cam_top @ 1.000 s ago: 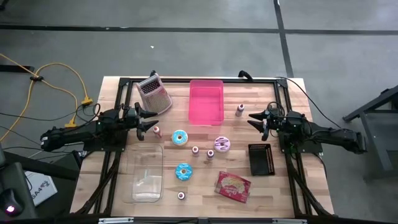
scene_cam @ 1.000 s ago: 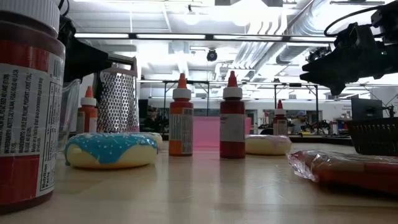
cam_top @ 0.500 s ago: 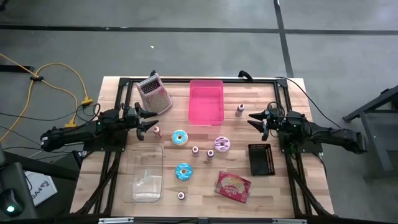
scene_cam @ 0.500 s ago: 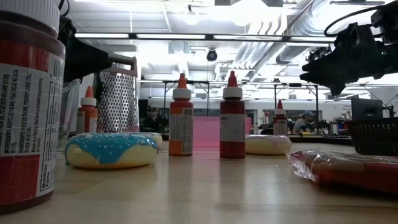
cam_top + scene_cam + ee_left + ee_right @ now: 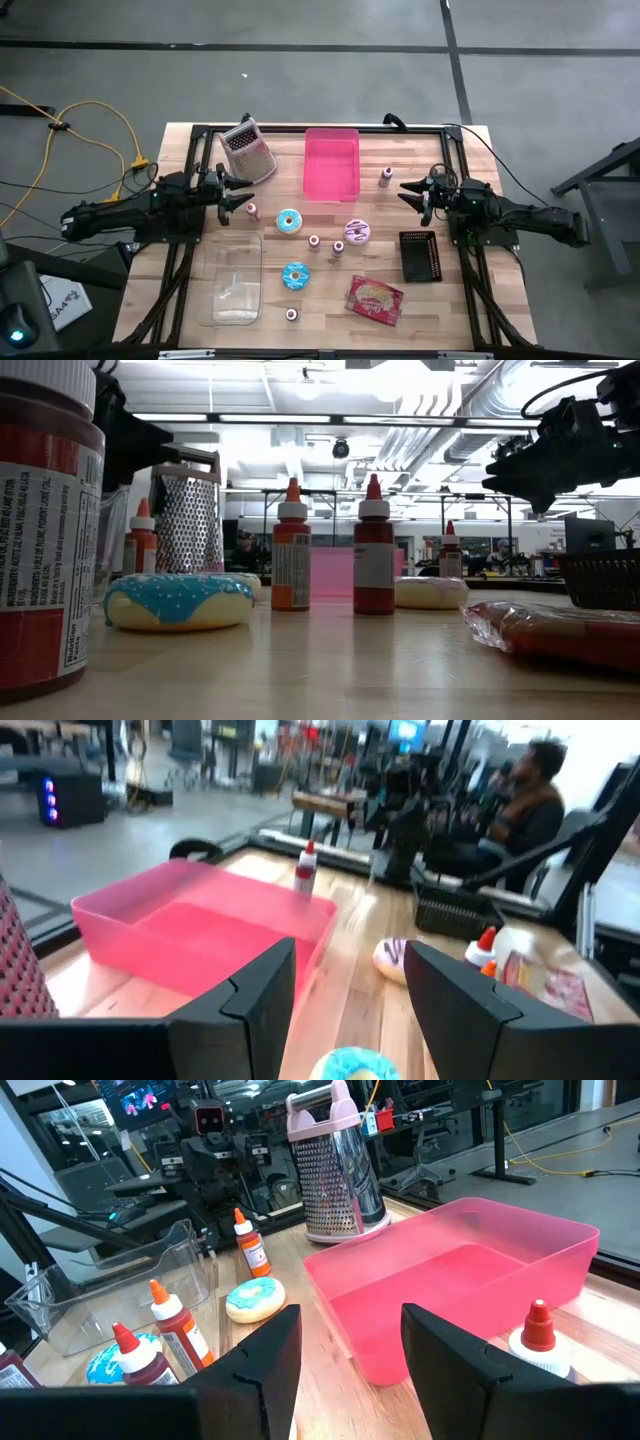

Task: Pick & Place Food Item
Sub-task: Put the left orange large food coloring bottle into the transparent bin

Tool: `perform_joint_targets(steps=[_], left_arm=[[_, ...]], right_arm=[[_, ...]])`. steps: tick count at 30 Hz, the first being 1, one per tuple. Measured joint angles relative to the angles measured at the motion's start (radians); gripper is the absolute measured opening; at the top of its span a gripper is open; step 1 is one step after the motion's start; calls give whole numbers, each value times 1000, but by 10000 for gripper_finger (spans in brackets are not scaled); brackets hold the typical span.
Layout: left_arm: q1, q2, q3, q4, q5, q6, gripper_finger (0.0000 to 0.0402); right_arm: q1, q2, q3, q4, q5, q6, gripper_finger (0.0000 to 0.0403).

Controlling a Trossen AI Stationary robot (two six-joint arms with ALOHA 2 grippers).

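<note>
Meanwhile both hands, left hand (image 5: 243, 190) and right hand (image 5: 407, 192) (fingers apart), hover.

High cam looks straight down on the whole table (image 5: 470, 310). Low cam sits at tabletop level, close behind the donuts. Wrist cams face each other across the pink bin (image 5: 200, 935); all four share it.

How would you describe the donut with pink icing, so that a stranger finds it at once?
Start from the pink bin at the far middle of the wooden table. Just beyond its near right corner, left of the black basket, lies the pink-iced donut. The other two donuts have blue icing.
</note>
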Motion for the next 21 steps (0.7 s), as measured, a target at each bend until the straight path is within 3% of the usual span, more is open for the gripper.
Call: perform_joint_targets(steps=[21], left_arm=[[-29, 549, 516, -515, -14, 72, 184]], right_arm=[[0, 0, 0, 0, 0, 0, 160]])
